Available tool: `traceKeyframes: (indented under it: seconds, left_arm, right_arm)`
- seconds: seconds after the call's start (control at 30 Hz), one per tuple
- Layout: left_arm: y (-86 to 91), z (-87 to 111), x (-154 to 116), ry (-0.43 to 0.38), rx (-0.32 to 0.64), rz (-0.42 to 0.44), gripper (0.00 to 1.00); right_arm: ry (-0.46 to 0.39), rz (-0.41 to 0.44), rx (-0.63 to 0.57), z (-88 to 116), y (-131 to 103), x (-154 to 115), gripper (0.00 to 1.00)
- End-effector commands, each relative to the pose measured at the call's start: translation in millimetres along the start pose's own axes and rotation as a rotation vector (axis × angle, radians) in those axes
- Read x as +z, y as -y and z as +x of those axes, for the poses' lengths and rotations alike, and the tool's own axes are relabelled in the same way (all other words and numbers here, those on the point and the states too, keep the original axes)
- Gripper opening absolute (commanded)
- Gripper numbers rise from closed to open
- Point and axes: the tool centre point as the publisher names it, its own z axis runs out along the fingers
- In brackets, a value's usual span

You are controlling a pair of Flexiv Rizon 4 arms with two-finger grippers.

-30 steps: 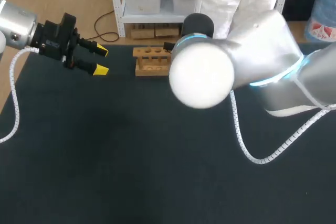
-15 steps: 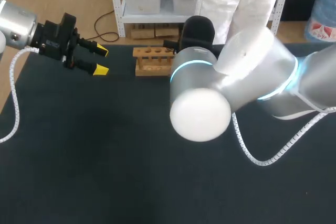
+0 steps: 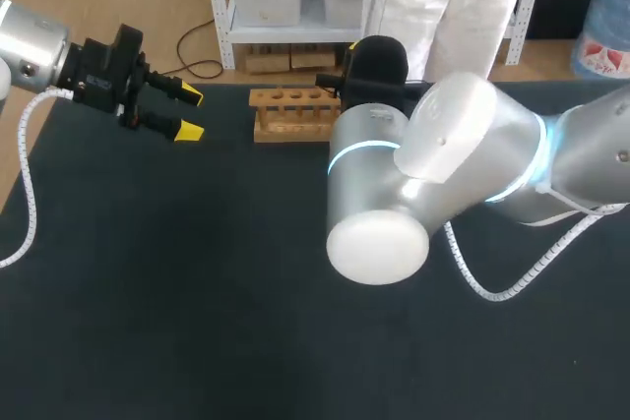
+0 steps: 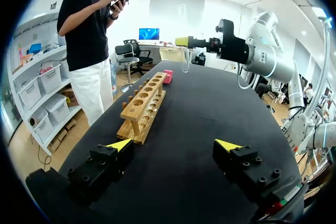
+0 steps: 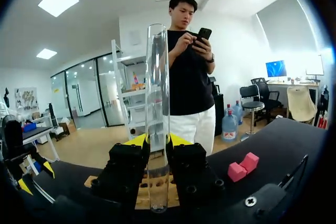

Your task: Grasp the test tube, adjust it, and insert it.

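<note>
- Right wrist view: the right end effector (image 5: 157,141) is clamped on the test tube (image 5: 156,103), one yellow-tipped finger on each side of the glass. The tube stands upright and looks empty.
- Beyond its lower end, the wooden rack (image 5: 172,196) shows partly behind the fingers, so the tube is near the rack but not yet in a hole.
- Left wrist view: the tube hangs upright from the right end effector, clear of the tabletop (image 4: 184,129), out past the far end of the rack's row of holes and a little to one side of that row. A pink block (image 4: 168,76) lies near that end.
- Head view: the rack sits at upper centre. The right arm (image 3: 433,164) enters from the right, and its bulk hides most of its own fingers, though a yellow fingertip and, faintly, the tube still show.
- The left end effector (image 3: 189,113) hangs at upper left with its fingers spread and nothing between them, well apart from the rack.
- Step in hand, as I judge it: the grasp is done, the tube is already set vertical, and it is now being lined up for insertion.
- The next move calls for bringing the tube's rounded end squarely over one hole and keeping it plumb. It should then go straight down, with the grip loosened only once the rack holds it.
</note>
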Motion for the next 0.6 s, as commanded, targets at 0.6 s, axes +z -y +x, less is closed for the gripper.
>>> traceKeyframes:
  seconds: [0.6]
  left_arm:
    - [-0.9,0.8,0,0.001,0.002,0.002,1.00]
  right_arm:
    - [0.134,-0.094,-0.065,13,-5,52,0.00]
